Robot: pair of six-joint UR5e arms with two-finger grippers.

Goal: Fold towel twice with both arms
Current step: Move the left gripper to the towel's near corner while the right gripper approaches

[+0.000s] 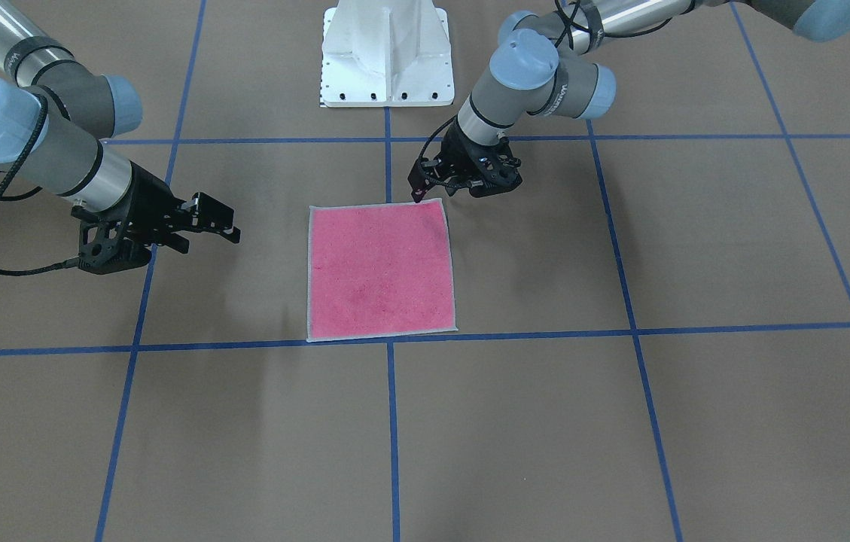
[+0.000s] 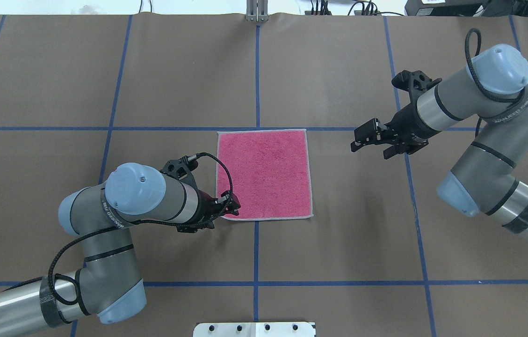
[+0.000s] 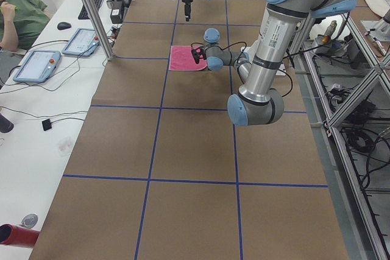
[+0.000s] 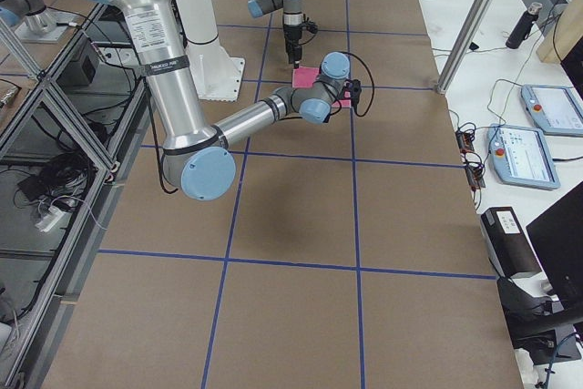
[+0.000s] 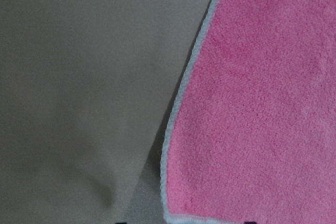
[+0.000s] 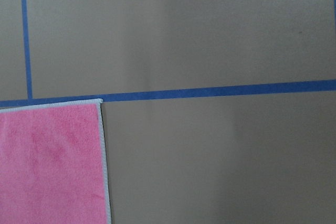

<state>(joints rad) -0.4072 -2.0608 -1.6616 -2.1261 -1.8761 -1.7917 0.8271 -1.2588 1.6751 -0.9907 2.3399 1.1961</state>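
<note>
The towel (image 1: 379, 267) lies flat and unfolded, pink face up, mid-table (image 2: 264, 173). My left gripper (image 2: 234, 208) is low at the towel's corner nearest the robot on its left side, also seen in the front view (image 1: 418, 197). The left wrist view shows that towel corner (image 5: 173, 216) between two dark fingertips at the bottom edge, so the jaws stand apart. My right gripper (image 2: 361, 139) is open and empty, above the table to the right of the towel's far right corner (image 6: 100, 100). It also shows in the front view (image 1: 223, 224).
Brown paper covers the table (image 2: 338, 243), marked with a grid of blue tape lines (image 2: 256, 70). The white pedestal (image 1: 387, 53) stands at the robot's side. A side desk with tablets (image 3: 36, 64) and a seated person (image 3: 18, 19) lies beyond the table.
</note>
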